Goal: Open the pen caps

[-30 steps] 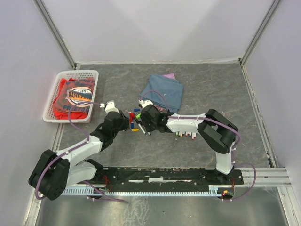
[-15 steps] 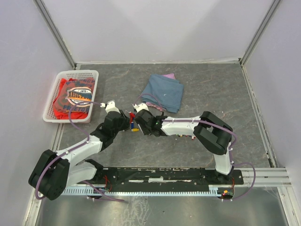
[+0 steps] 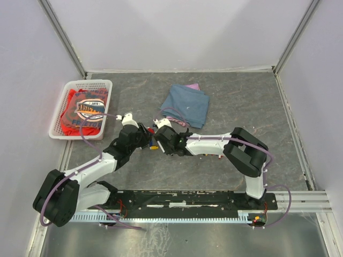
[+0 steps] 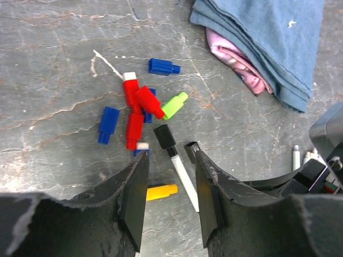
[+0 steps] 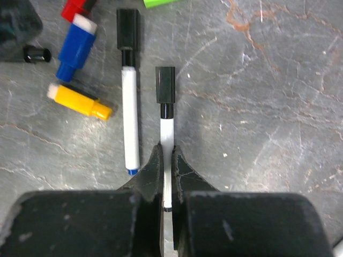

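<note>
Pinching a thin white black-capped plastic pen [image 5: 166, 128], the right fingers [image 5: 153, 171] press together; the left fingers [image 4: 134, 187] stand spread behind loose coloured caps [image 4: 142, 104].

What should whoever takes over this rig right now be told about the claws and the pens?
Right claw: shut on the white barrel of a black-capped pen, cap on.
Left claw: open, empty, above a second black-capped pen.
Coloured caps lie loose in a cluster beside them, near the blue cloth.
Left to do: pull both black caps; more pens lie to the right.
</note>
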{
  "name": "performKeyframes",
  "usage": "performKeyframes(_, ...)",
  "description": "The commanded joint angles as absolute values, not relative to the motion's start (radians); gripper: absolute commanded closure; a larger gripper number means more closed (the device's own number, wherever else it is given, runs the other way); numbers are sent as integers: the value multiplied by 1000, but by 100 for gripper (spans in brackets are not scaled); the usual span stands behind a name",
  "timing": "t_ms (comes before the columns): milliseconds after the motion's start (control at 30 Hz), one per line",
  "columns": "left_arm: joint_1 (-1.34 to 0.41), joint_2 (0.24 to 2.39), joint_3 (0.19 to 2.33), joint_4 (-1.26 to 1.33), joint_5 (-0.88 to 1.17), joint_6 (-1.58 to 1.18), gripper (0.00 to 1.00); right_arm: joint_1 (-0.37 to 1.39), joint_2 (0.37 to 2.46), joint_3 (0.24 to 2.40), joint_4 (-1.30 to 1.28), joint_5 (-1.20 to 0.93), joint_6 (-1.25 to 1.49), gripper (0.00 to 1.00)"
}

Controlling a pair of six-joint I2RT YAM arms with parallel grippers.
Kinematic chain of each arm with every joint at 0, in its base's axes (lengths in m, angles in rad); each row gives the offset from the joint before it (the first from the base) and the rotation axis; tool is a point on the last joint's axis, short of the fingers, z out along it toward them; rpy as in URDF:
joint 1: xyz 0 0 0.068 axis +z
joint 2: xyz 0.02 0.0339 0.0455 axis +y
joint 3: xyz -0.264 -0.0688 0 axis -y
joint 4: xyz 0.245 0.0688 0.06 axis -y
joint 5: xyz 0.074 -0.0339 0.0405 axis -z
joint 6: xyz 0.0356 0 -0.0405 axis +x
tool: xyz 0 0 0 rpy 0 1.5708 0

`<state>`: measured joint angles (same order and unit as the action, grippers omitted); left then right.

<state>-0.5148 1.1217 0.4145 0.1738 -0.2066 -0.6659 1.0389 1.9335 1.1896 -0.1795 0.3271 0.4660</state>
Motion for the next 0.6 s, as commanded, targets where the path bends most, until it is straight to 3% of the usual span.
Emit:
performKeyframes(0,-520,1150,466,239,-136,-722,52,1031,1859,1133,-246,326,472,99)
performKeyframes(567,-519,1271,497,364,101,-825,43,1001,1665,1009,-83,174,504,99)
